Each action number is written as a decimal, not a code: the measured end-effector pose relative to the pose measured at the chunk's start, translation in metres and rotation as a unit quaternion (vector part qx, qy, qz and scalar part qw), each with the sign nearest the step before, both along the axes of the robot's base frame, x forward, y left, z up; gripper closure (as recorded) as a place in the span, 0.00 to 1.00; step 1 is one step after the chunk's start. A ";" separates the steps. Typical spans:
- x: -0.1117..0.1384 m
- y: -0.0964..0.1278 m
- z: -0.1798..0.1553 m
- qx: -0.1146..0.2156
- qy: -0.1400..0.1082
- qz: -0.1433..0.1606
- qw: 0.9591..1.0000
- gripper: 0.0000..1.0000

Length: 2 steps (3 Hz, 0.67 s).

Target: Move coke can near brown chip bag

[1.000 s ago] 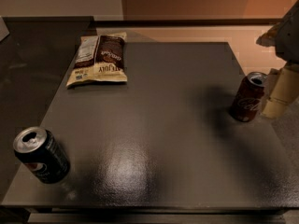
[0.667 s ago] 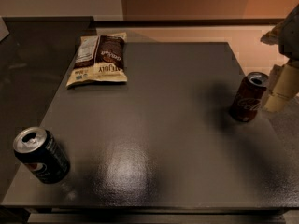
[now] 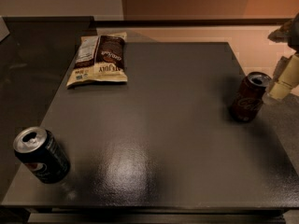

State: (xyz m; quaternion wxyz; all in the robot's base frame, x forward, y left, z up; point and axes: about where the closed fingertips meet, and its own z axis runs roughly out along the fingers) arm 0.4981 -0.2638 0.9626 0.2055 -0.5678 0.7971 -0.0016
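Note:
The coke can (image 3: 247, 97), dark red-brown with a silver top, stands upright near the right edge of the dark table (image 3: 159, 139). The brown chip bag (image 3: 99, 59), cream with a dark brown panel, lies flat at the far left of the table. My gripper (image 3: 282, 85) is at the right edge of the view, just right of the coke can and close beside it. Only a part of it shows, and the rest is cut off by the frame. It does not hold the can.
A dark blue can (image 3: 41, 155) with a red-white logo stands near the table's front left corner. A dark counter (image 3: 32, 64) adjoins the table on the left. The table's right edge runs just past the coke can.
My gripper has shifted slightly up and to the right beside the coke can. The cans and the bag have not moved.

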 end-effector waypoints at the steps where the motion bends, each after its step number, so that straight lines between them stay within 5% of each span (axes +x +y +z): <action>1: 0.006 -0.009 -0.004 0.047 0.009 0.003 0.999 0.00; 2: 0.007 -0.016 -0.018 0.088 0.017 0.002 0.996 0.00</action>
